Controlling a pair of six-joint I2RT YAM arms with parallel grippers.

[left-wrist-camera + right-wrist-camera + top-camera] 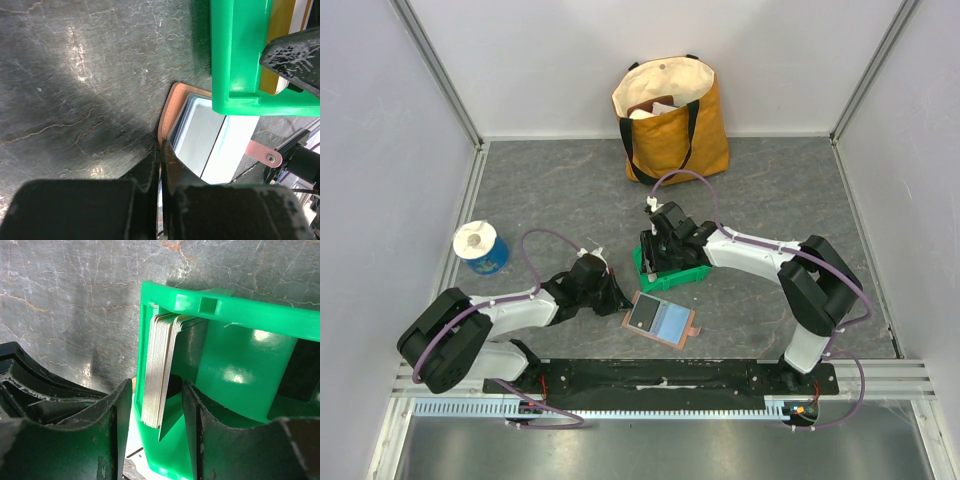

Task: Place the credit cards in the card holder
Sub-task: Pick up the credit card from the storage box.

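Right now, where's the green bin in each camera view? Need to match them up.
Top external: the green bin sits just right of centre, in the middle of the table.
Left wrist: the green bin fills the top right, running off the upper edge.
Right wrist: the green bin takes up the centre and right, seen from close up.
Shared landmark: the grey marbled table under it.

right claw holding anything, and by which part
Nothing gripped yet. The right claw is open around the upright stack of cards in the green bin, a gap showing beside the stack.
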